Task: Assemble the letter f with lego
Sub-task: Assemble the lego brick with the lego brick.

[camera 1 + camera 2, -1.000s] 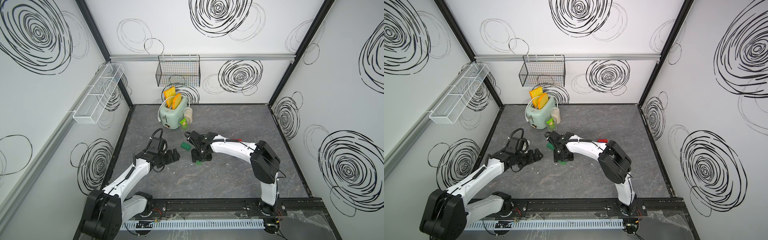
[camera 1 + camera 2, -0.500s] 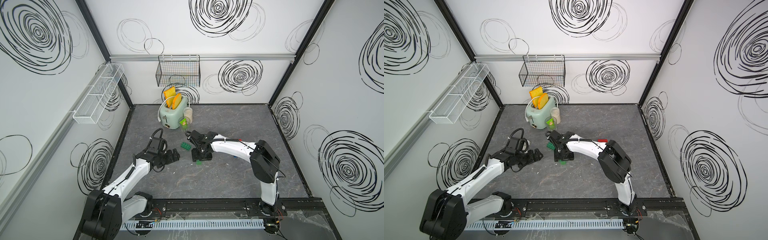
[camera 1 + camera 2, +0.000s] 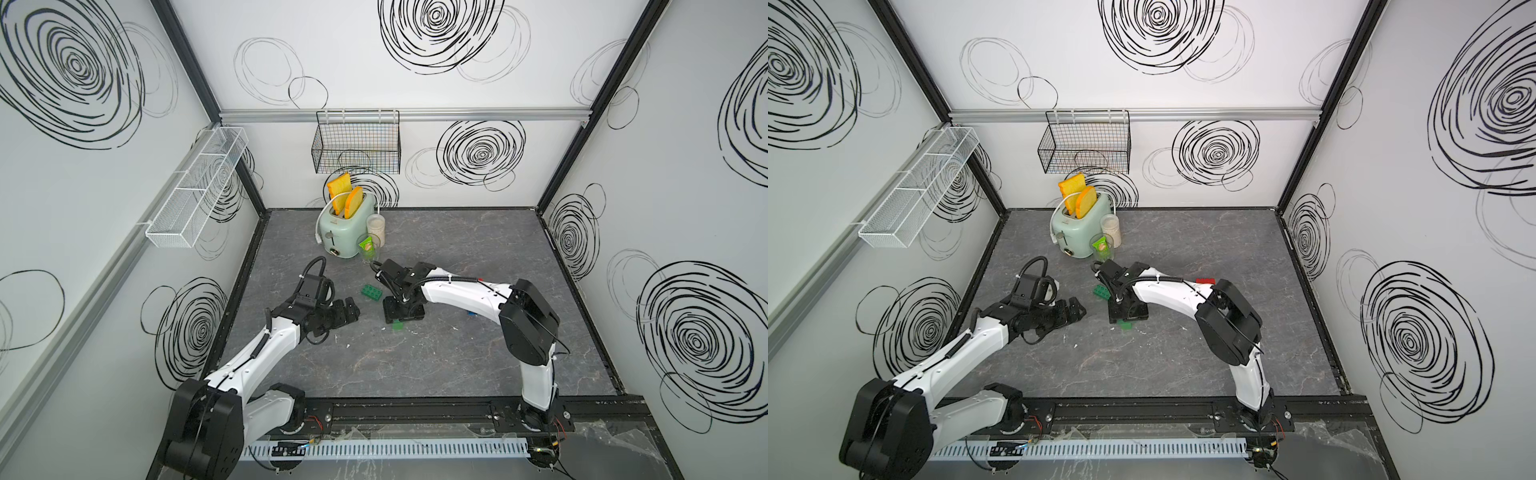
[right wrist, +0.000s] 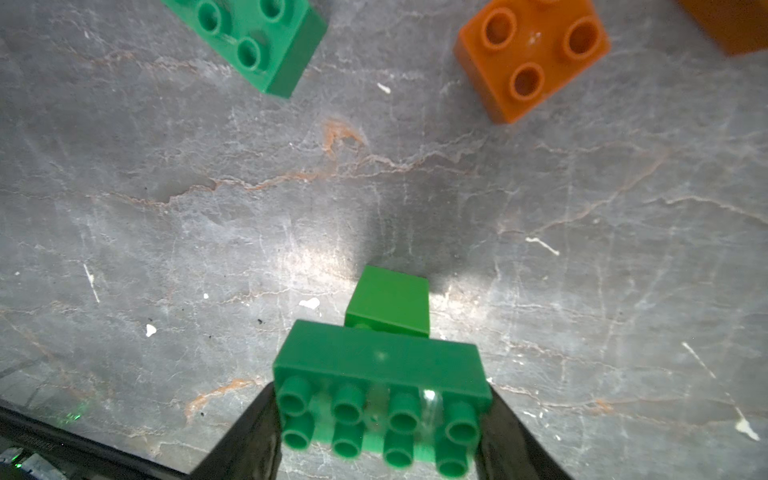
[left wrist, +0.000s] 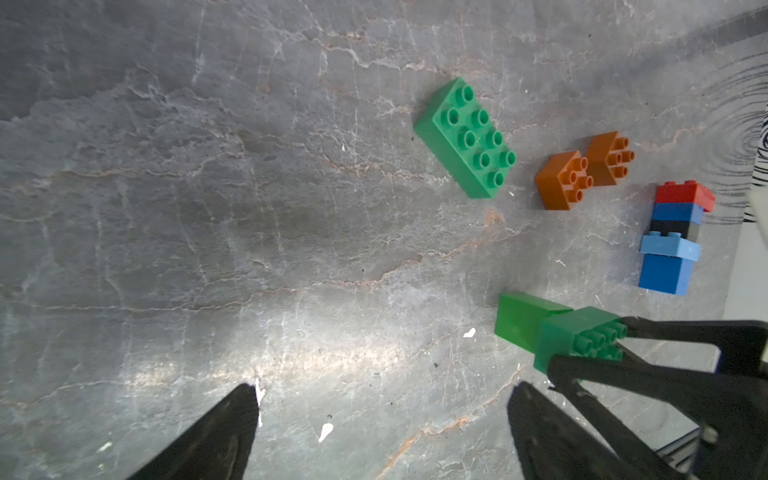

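Observation:
My right gripper is shut on an oblong green lego brick, held studs toward the wrist, just above the floor. A smaller green brick is stuck to its far face, also visible in a top view. A loose oblong green brick lies between the arms. Two orange-brown square bricks lie beyond it, near a stack of red, dark blue, black and light blue bricks. My left gripper stands open over bare floor, left of the held brick.
A mint toaster with toast, a jar and a glass holding a green packet stand at the back of the grey floor. A black wire basket hangs on the back wall and a white mesh shelf on the left wall.

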